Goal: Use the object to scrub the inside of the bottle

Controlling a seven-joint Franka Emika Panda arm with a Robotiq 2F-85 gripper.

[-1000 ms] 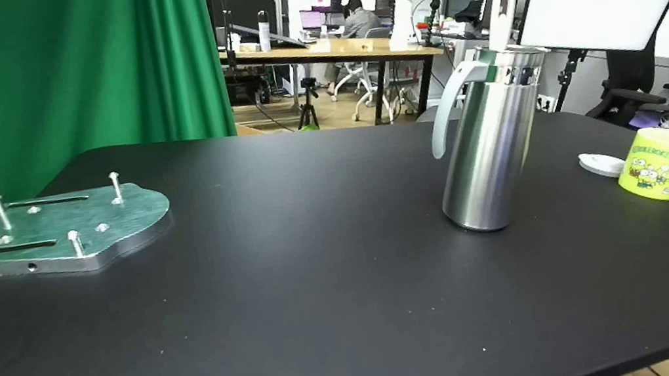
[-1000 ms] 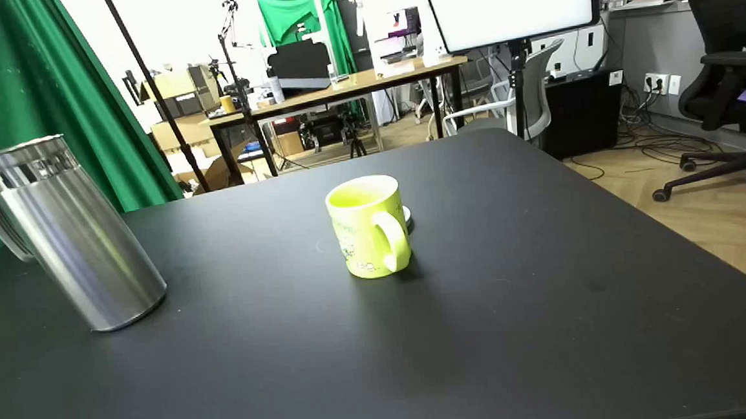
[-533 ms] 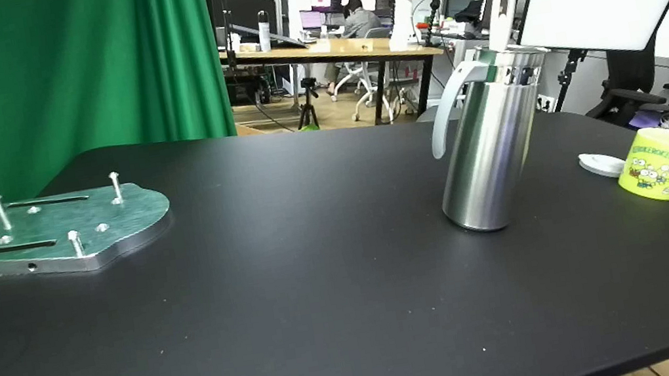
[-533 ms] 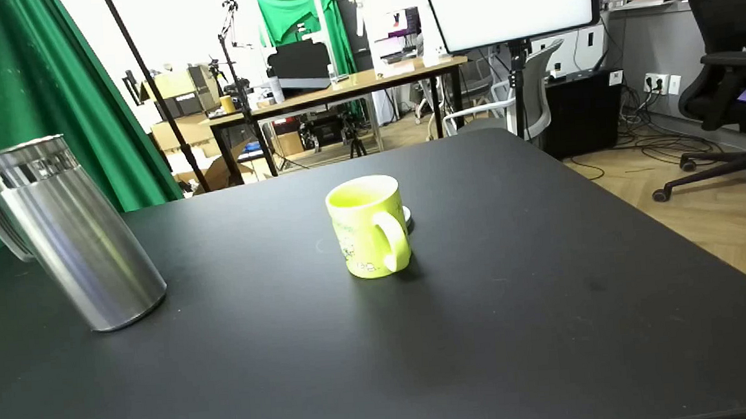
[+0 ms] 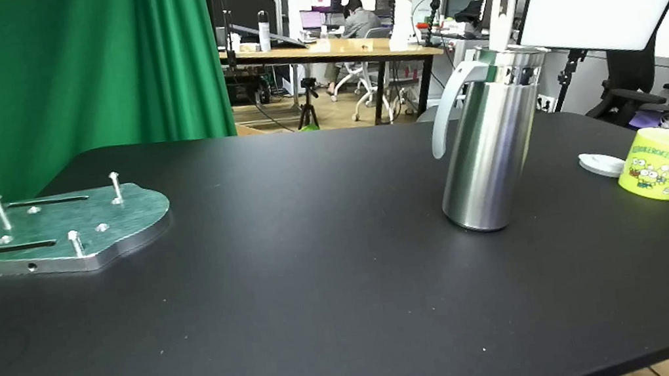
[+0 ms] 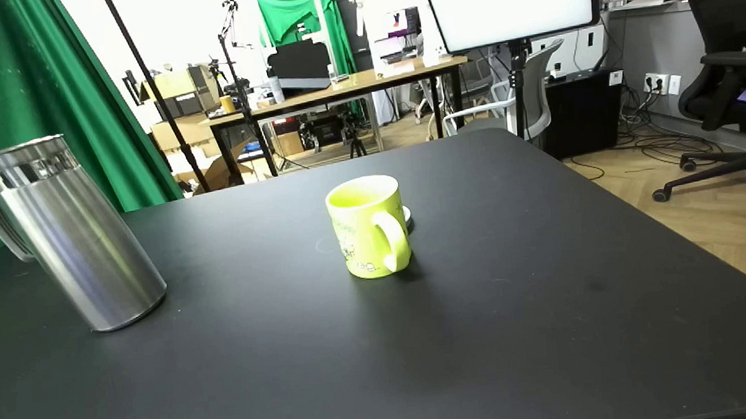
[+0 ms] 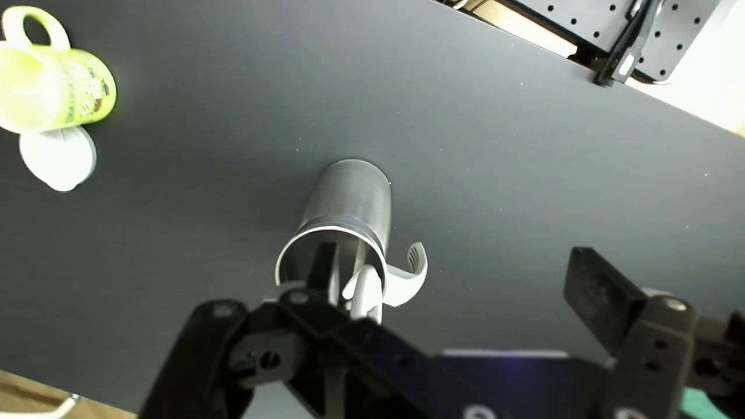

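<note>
The bottle [image 5: 489,155] is a tall brushed-steel flask with a pale side handle. It stands upright on the black table and shows in both exterior views [image 6: 90,243] and in the wrist view [image 7: 355,189], seen from above with its mouth open. A white tool with a looped handle [image 5: 501,10] stands in the bottle and sticks out of the top; its lower end is hidden inside. My gripper [image 7: 457,265] is open and empty. In the wrist view its left finger overlaps the bottle's mouth, just left of the white handle [image 7: 366,291]. The gripper is outside both exterior views.
A yellow-green mug [image 5: 662,163] stands beside the bottle, with a white lid [image 5: 601,165] lying against or near it. A metal plate with upright bolts [image 5: 62,229] sits at the table's left end in the first exterior view. A black clamp [image 7: 620,64] is at the table edge.
</note>
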